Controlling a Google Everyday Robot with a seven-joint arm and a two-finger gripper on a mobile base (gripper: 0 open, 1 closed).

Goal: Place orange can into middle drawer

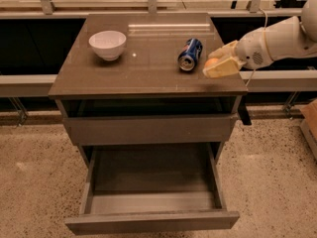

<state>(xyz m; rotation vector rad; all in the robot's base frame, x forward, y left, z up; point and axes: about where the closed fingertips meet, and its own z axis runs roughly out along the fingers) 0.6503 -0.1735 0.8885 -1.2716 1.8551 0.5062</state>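
Note:
The orange can (pixel 211 62), a small round orange ball, sits between the cream fingers (pixel 221 69) of my gripper (pixel 216 63) at the right edge of the cabinet top (pixel 143 58). The gripper is shut on it, low over the top. My white arm (pixel 277 38) reaches in from the right. The middle drawer (pixel 151 182) is pulled out below, wide and shallow with a bare floor. It lies below and to the left of the gripper.
A blue soda can (pixel 190 54) lies on its side just left of the gripper. A white bowl (pixel 107 44) stands at the back left of the top. A closed drawer front (pixel 148 129) is above the open drawer. Speckled floor surrounds the cabinet.

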